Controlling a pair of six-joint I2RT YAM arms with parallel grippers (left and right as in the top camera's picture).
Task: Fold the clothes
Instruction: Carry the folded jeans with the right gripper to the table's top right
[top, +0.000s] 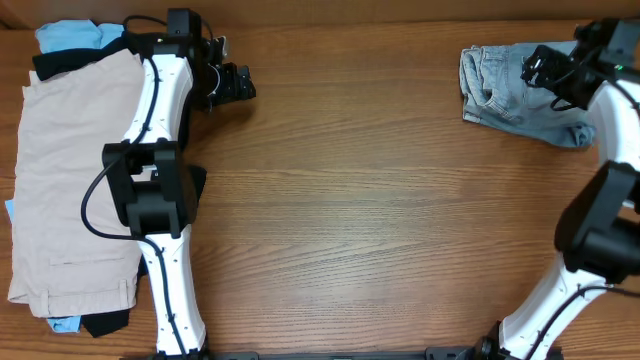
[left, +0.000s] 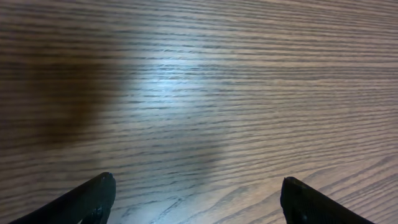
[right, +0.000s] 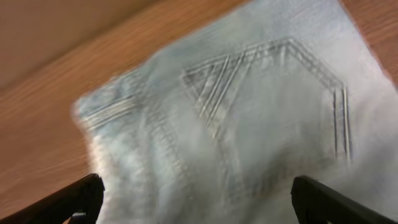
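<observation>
The pale blue denim shorts (top: 505, 95) lie folded at the table's far right; in the right wrist view (right: 249, 118) a stitched back pocket shows. My right gripper (top: 545, 70) hovers over their right part, open and empty, with its fingertips (right: 199, 193) spread wide above the denim. A pile of other garments lies at the far left: a beige one (top: 65, 180) on top, black (top: 70, 62) and sky-blue (top: 65, 36) ones under it. My left gripper (top: 235, 85) is open and empty over bare wood (left: 198, 190), just right of the pile.
The wooden table (top: 340, 200) stretches between the two piles. The left arm's base and links (top: 155, 190) rise along the beige garment's right edge. The right arm (top: 600, 220) stands at the right edge.
</observation>
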